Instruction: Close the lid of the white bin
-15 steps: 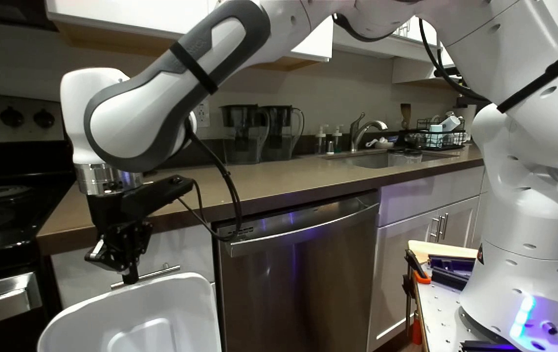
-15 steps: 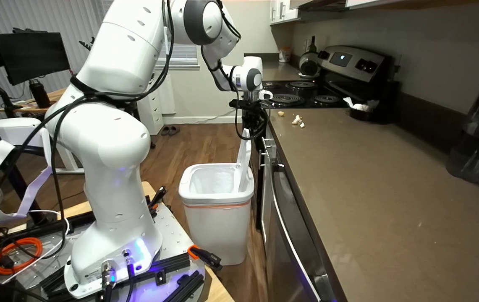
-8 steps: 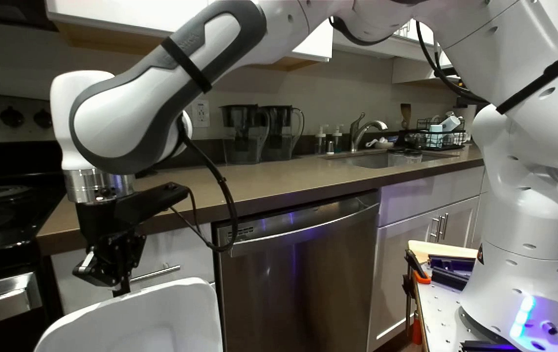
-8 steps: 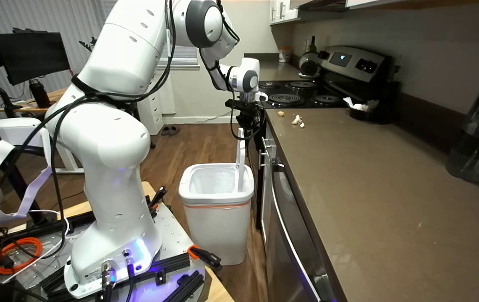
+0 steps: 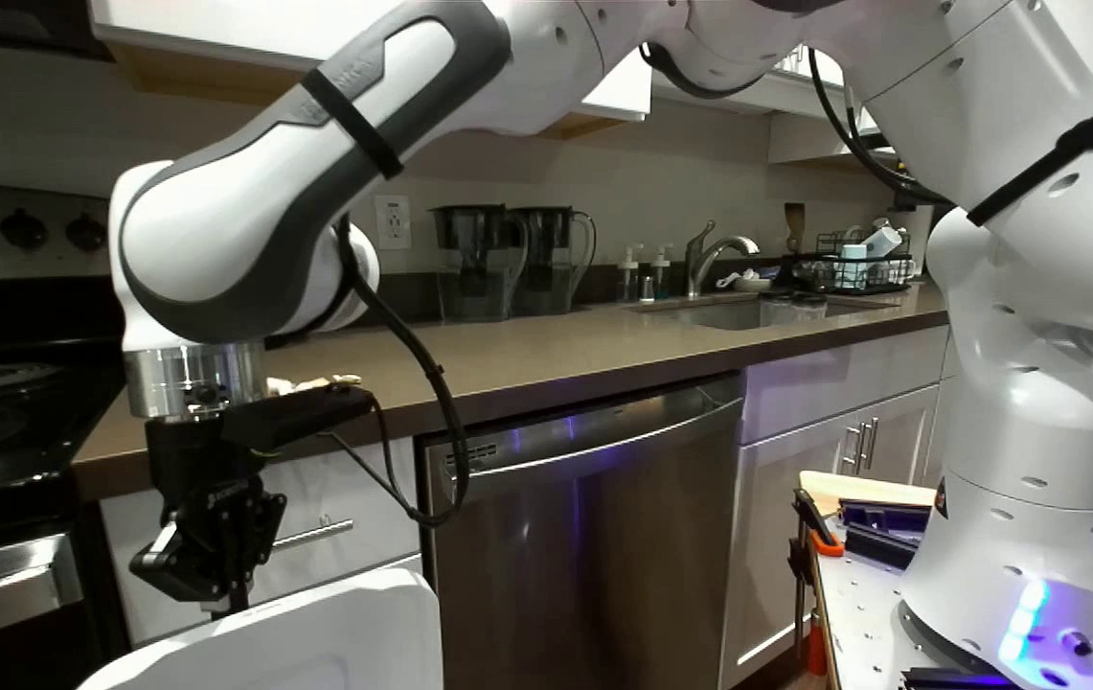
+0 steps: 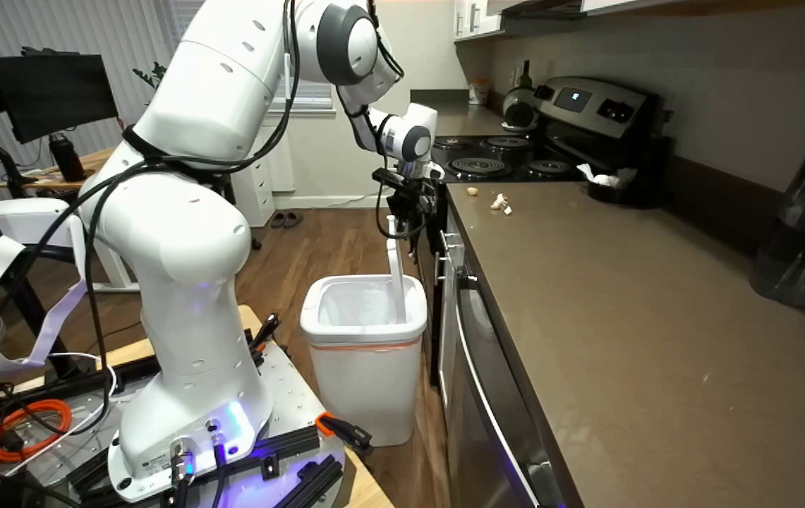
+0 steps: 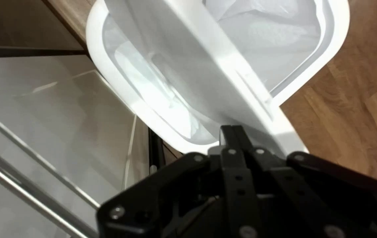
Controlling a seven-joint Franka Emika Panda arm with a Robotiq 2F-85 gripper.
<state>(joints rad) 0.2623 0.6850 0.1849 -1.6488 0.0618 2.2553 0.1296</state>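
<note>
Lid [image 5: 354, 637]: in an exterior view, it's standing raised.
Bin [image 6: 363, 388]: in an exterior view, the lid is leaning slightly over its mouth.
Tool [image 7: 232, 129]: in the wrist view, its fingers are sitting together, holding nothing, apparently touching the lid.
Closing: I'm judging it barely begun; next I'm needing to push over and down.

Dim round the stove [image 5: 14, 450] tbh. My base [image 6: 194, 423] glows blue, purple streaks on the dishwasher [image 5: 584, 537]. Wrist view: lid [image 7: 205, 69] nearly blown out along its edge, my jaws dark and kinda soft.
</note>
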